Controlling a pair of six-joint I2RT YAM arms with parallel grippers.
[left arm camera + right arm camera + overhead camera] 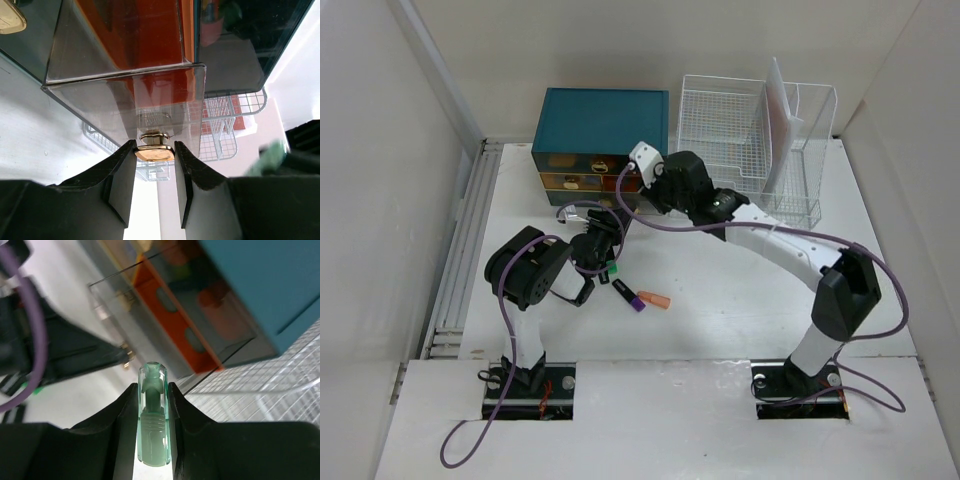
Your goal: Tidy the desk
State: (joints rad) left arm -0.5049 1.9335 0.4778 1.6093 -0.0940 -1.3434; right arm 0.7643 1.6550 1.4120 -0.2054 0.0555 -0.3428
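On the white desk, the teal drawer chest stands at the back. Its lowest clear drawer is pulled out a little. My left gripper is shut on that drawer's gold knob; in the top view the left gripper sits just in front of the chest. My right gripper is shut on a pale green marker that stands upright between the fingers. In the top view the right gripper hovers by the chest's front right, above the open drawer.
A white wire-mesh file rack with a sheet in it stands right of the chest. A purple-capped black marker and an orange one lie on the desk near the left arm. Grooved rails run along the left side.
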